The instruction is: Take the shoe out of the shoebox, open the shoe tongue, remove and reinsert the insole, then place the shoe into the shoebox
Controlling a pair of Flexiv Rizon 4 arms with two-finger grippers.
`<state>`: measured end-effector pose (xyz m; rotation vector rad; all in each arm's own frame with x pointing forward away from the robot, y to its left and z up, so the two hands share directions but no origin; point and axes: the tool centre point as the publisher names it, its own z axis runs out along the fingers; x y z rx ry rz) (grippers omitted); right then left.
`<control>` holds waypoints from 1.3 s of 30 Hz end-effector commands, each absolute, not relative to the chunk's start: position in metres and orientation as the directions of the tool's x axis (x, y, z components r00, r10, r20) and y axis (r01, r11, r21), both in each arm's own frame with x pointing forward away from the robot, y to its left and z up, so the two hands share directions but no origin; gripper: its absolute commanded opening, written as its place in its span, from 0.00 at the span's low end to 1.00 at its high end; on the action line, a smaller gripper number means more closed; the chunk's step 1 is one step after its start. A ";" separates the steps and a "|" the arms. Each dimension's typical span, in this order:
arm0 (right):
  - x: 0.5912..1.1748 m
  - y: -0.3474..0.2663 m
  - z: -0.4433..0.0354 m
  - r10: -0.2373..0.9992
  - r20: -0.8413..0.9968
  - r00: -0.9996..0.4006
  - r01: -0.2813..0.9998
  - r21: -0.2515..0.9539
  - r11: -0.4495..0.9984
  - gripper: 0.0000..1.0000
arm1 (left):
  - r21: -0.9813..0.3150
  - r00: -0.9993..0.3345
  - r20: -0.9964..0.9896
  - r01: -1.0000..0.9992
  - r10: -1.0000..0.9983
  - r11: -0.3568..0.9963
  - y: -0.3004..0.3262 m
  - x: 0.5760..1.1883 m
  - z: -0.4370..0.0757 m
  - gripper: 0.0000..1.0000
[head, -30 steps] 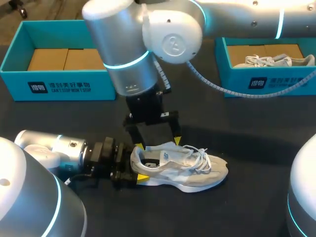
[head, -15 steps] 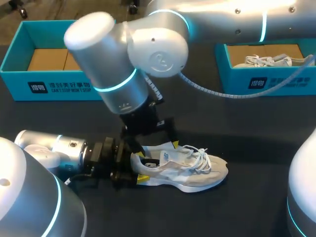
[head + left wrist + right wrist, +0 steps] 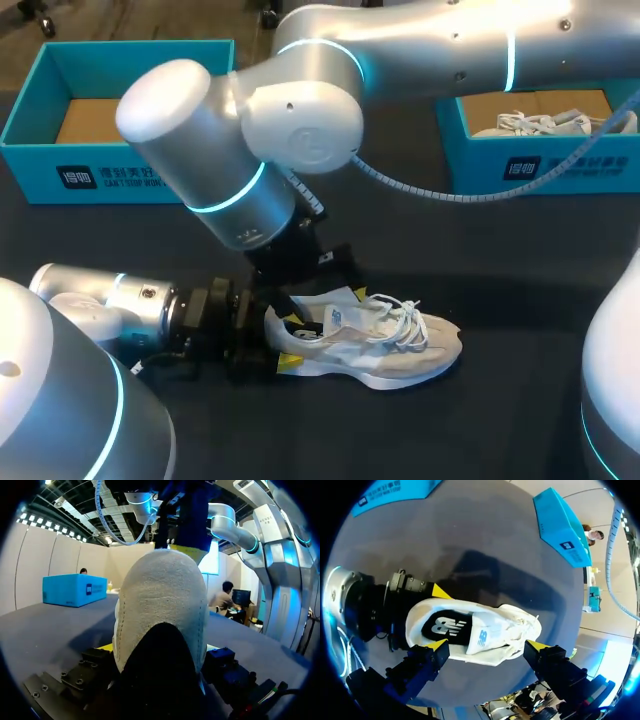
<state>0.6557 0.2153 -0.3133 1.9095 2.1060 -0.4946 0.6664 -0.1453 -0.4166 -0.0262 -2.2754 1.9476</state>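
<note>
Left gripper (image 3: pixel 279 335) comes in low from 9 o'clock and is clamped on the heel of the shoe (image 3: pixel 375 345), one finger on each side. In the left wrist view the pale heel fills the space between my fingers. Teal left shoebox (image 3: pixel 120 170) sits at 10 o'clock from the shoe, well apart, with brown card inside. The shoe stands on its sole on the dark table (image 3: pixel 500 420), heel at 9 o'clock, toe at 3 o'clock, white laces (image 3: pixel 405 318) loose over the front. Right gripper (image 3: pixel 487 647) hangs over the shoe's opening, fingers spread apart and not clamped on anything. One yellow tip is by the heel end, the other by the laces end, both along one side of the shoe. The dark insole (image 3: pixel 442 626) shows in the opening. Teal right shoebox (image 3: pixel 540 165) sits at 2 o'clock from the shoe, well apart, with a second shoe (image 3: pixel 545 122) in it.
</note>
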 end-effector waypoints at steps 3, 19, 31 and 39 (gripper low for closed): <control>0.652 0.213 -0.322 0.720 -0.360 0.594 0.803 0.219 -0.554 1.00 | -0.984 -0.989 0.099 -0.082 0.108 0.158 -0.147 0.668 -0.421 0.00; 0.653 0.194 -0.349 0.733 -0.315 0.603 0.796 0.193 -0.573 1.00 | -0.984 -0.989 0.099 -0.082 0.108 0.158 -0.147 0.668 -0.421 0.00; 0.658 0.182 -0.352 0.730 -0.293 0.618 0.785 0.184 -0.591 1.00 | -0.984 -0.989 0.099 -0.082 0.108 0.158 -0.147 0.668 -0.421 0.00; 0.663 0.175 -0.349 0.735 -0.299 0.609 0.791 0.157 -0.591 1.00 | -0.984 -0.989 0.099 -0.082 0.108 0.158 -0.147 0.668 -0.421 0.00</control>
